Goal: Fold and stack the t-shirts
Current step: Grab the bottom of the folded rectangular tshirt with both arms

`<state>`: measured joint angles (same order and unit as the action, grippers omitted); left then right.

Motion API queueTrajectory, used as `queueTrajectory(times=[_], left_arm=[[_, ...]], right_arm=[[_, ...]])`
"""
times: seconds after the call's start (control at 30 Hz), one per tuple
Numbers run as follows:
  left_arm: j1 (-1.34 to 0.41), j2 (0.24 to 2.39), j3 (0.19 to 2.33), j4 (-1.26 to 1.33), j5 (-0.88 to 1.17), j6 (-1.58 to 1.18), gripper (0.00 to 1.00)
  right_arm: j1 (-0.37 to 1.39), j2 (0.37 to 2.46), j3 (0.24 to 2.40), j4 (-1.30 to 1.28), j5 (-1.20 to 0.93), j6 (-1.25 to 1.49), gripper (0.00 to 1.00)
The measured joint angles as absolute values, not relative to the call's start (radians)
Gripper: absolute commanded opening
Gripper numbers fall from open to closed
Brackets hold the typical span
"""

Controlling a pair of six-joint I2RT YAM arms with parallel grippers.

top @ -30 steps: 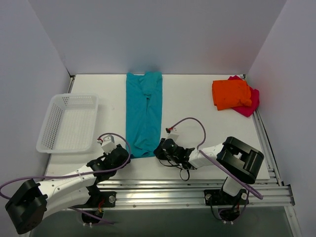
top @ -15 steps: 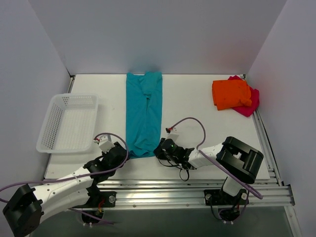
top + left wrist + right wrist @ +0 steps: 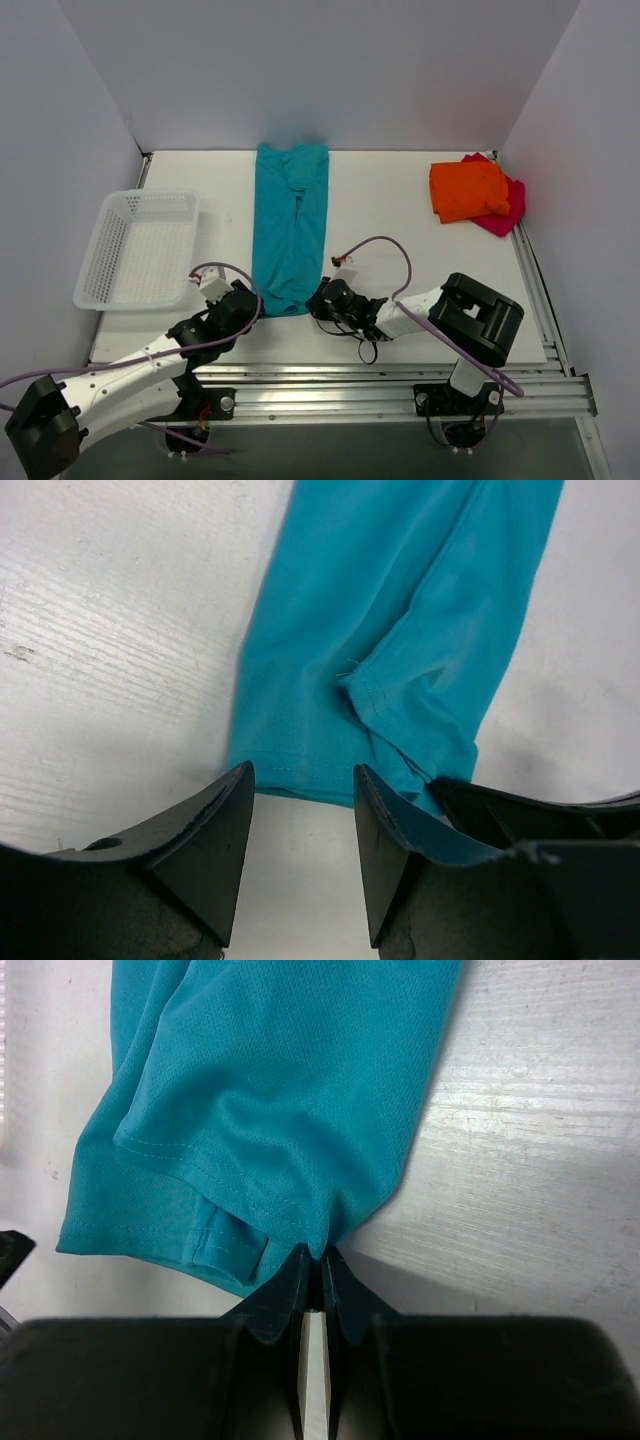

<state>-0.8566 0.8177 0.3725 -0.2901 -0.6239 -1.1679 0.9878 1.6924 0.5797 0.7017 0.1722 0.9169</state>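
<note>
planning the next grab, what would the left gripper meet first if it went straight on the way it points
The near hem of the teal t-shirt, lying just ahead of the left gripper, whose jaws stand open. Its height over the shirt is hard to judge.

A white table (image 3: 400, 205) fills the middle of the scene; close up, its painted top shows faint wood grain and a few small scuffs. Three plain, pale walls box it in: a far wall (image 3: 320, 70), a left wall (image 3: 50, 150) and a right wall (image 3: 590, 140). Silver metal rails (image 3: 330, 385) run along the near edge. The light is soft and even, and shadows are faint.
</note>
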Motion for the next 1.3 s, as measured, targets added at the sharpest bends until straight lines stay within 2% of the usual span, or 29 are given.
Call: queueTrajectory(times=[0.3,0.5,0.63,0.67,0.7,0.77,0.8,1.07,1.3], left_arm=[[-0.857,1.097,0.357,-0.163,-0.616,-1.176,0.54],[-0.857,1.137,0.358,-0.104,-0.609,-1.182,0.52],[-0.857,1.133,0.358,-0.103,-0.607,-1.187,0.34],[-0.857,1.131,0.357,-0.102,-0.606,-1.188,0.20],[-0.857,1.131,0.357,-0.100,-0.606,-1.188,0.14],[-0.857,1.130,0.357,-0.099,-0.607,-1.183,0.05],[-0.857,1.130,0.357,-0.098,-0.608,-1.180,0.03],[-0.857,1.123,0.357,-0.096,-0.631,-1.148,0.02],[-0.863,1.068,0.357,-0.096,-0.627,-1.139,0.02]], right_arm=[[0.968,1.701,0.580,0.721,0.146,0.915,0.00],[0.950,1.702,0.574,0.733,0.136,0.915,0.00],[0.942,1.702,0.562,0.753,0.129,0.915,0.00],[0.941,1.702,0.561,0.756,0.128,0.915,0.00],[0.939,1.701,0.559,0.760,0.126,0.915,0.00],[0.936,1.700,0.554,0.765,0.123,0.915,0.00],[0.934,1.698,0.551,0.768,0.123,0.915,0.00],[0.928,1.654,0.521,0.736,0.123,0.912,0.00],[0.931,1.537,0.478,0.599,0.138,0.912,0.00]])
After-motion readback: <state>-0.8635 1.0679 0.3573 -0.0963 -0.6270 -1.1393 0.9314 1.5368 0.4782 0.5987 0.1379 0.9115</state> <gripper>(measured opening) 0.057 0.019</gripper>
